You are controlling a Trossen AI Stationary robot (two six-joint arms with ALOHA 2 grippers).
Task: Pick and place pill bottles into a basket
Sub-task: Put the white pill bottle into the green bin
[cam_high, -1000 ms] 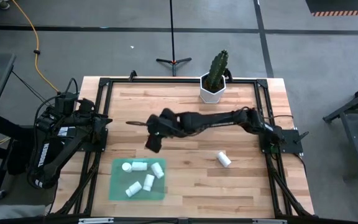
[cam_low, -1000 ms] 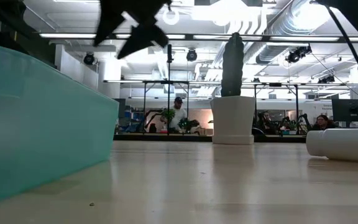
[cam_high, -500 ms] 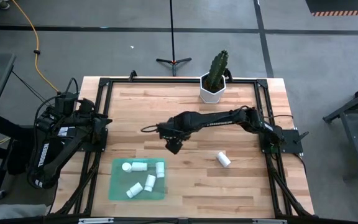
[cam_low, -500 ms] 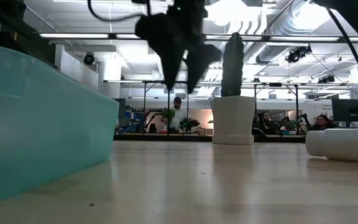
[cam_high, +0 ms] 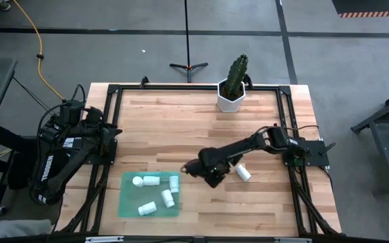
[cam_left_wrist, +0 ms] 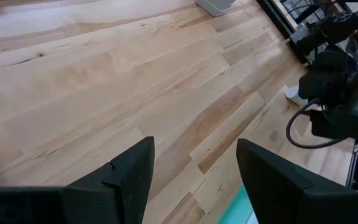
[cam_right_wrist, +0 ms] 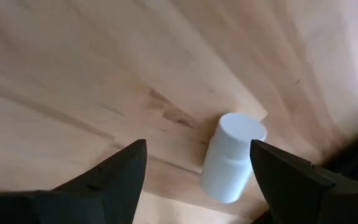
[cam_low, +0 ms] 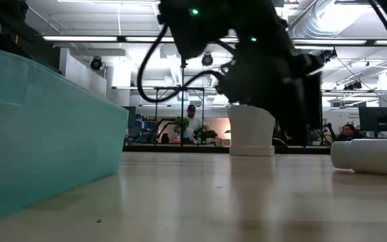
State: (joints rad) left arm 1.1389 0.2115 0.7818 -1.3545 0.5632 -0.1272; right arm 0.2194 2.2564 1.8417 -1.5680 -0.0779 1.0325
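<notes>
Pale planked wood made up the surface [cam_high: 201, 121]. Over it the right gripper [cam_right_wrist: 194, 177] stood spread and empty, a smooth white pill bottle [cam_right_wrist: 232, 158] lying between its fingers, seen by its wrist. From above, five bottles [cam_high: 152, 180] lay in the translucent green basket [cam_high: 128, 202] at eight o'clock. The left gripper [cam_left_wrist: 191, 174] waited parted, empty.

Table [cam_high: 181, 128]: pale wooden planks under me, inside a black frame.
Basket [cam_high: 128, 202]: green tray lying at the near edge, toward my left side.
Loose pill bottle [cam_high: 243, 173]: on its side on the bare wood, right of the basket.
Cactus pot [cam_high: 231, 98]: white, standing at the far edge.
</notes>
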